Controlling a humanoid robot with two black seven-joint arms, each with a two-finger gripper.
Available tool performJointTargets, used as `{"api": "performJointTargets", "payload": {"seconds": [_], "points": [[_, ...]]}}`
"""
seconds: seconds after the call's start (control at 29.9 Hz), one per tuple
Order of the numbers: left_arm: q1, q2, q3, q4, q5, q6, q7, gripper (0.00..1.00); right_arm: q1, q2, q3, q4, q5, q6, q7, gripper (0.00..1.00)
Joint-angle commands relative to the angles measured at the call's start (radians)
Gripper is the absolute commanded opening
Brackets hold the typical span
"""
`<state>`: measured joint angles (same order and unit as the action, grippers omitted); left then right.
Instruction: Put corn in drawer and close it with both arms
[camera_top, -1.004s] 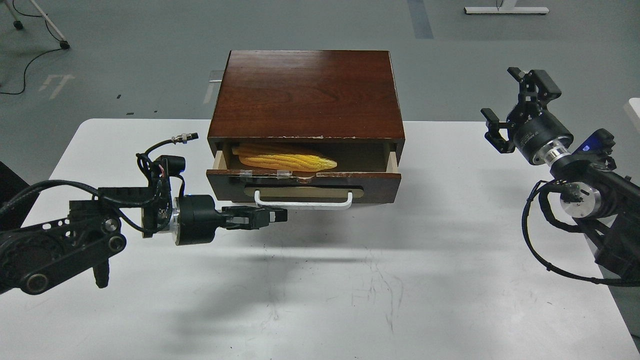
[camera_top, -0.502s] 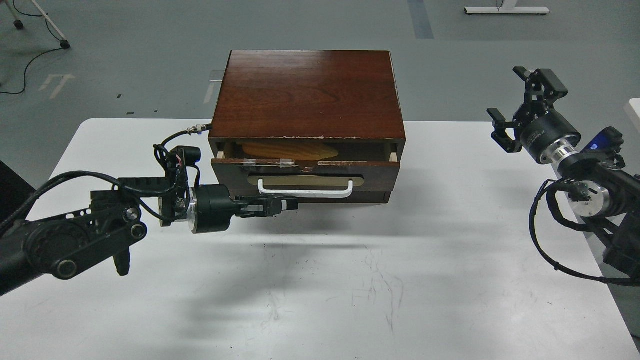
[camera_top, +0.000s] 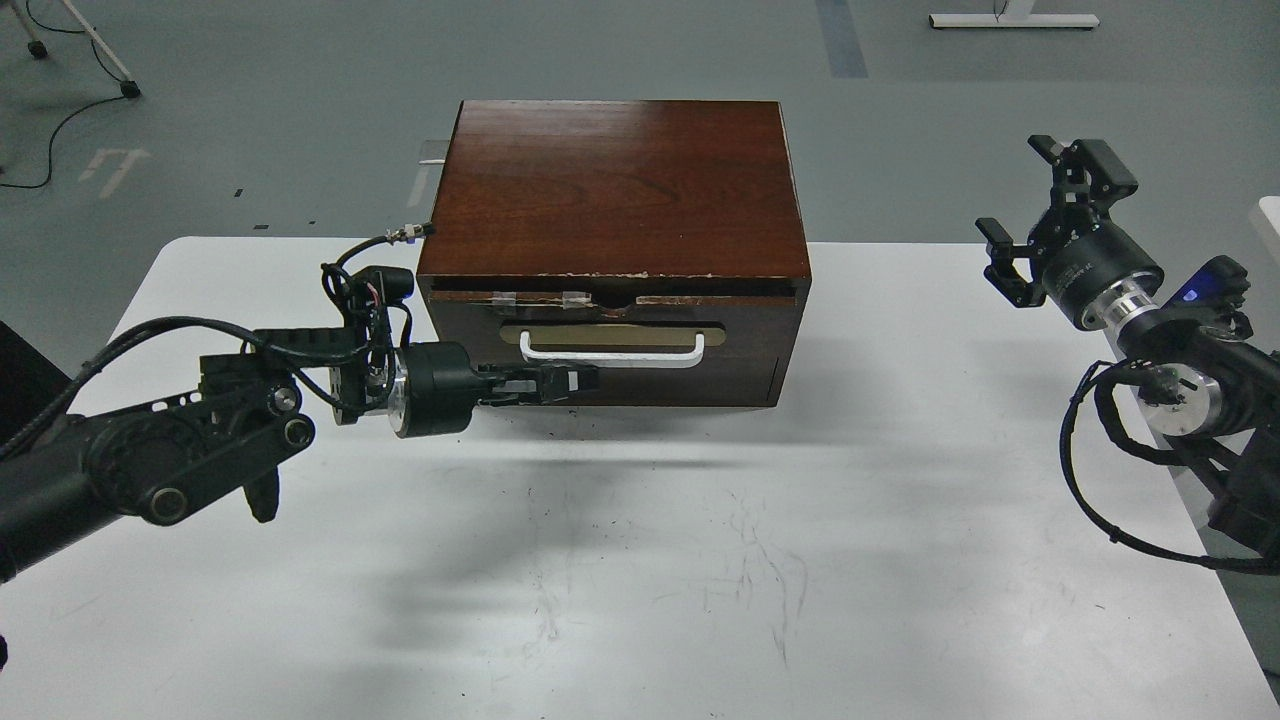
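Note:
The drawer has a dark red-brown front and a white bar handle. It sits almost flush in the wooden cabinet, nearly closed. The corn is hidden inside. My left gripper is shut, its fingers together, lying level against the cabinet front just below the handle's left end. My right gripper is open and empty, held in the air far to the right of the cabinet.
The cabinet stands at the back middle of a white table. The plain dark panel lies below the drawer. Grey floor lies behind the table, with stand legs at the far corners.
The left gripper has moved forward and pushed the drawer from partly open to nearly closed. The corn has gone from sight. The right gripper has drifted slightly right and stays open.

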<state>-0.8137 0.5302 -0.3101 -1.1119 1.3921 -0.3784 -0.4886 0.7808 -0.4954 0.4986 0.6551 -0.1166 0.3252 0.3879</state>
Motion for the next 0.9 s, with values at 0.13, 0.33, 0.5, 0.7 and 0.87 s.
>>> {"api": "performJointTargets", "payload": {"seconds": [0.13,0.33,0.5,0.7,0.87], "points": [[-0.01,-0.026,0.002,0.027,-0.001,0.001,0.0,0.0,0.0,0.0,0.0,0.0,0.0,0.0,0.0,1.0],[-0.001,-0.041,0.005,0.003,-0.007,-0.002,0.0,0.53,-0.001,0.0,0.0,-0.003,-0.002,0.0,0.0,1.0],[0.062,-0.023,0.008,-0.058,-0.015,-0.007,0.0,0.99,-0.006,0.0,-0.009,-0.009,-0.009,-0.002,0.0,1.0],[0.087,0.125,-0.049,-0.19,-0.218,-0.11,0.0,0.99,0.015,0.0,-0.035,-0.006,-0.009,-0.002,0.0,1.0],[0.088,0.159,-0.318,-0.093,-0.54,-0.11,0.0,0.99,0.054,0.009,-0.026,-0.009,-0.009,-0.008,0.011,1.0]]}}
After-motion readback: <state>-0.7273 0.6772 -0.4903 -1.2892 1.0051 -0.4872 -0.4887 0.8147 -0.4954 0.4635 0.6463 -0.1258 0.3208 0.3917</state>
